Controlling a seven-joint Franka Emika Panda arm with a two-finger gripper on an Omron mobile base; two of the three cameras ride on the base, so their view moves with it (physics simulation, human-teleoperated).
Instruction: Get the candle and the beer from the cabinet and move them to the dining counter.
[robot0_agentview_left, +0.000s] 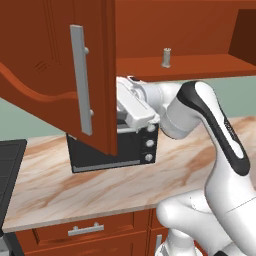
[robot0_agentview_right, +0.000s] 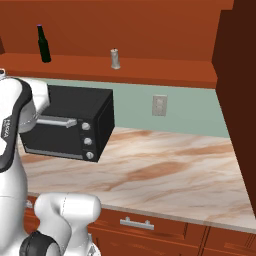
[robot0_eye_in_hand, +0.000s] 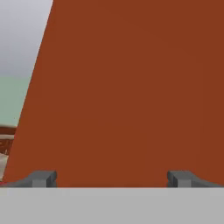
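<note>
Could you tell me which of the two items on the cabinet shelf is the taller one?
The beer, a dark, long-necked bottle at the left; the candle is a pale stub.

The arm (robot0_agentview_left: 210, 130) was bent at the elbow and reached out to the left. The gripper (robot0_eye_in_hand: 112, 178) was held wide open, with nothing between its fingers (robot0_eye_in_hand: 41, 178).

Even, shadowless rendered light is filling every view; edges are looking soft and slightly pixelated, without glare.
</note>
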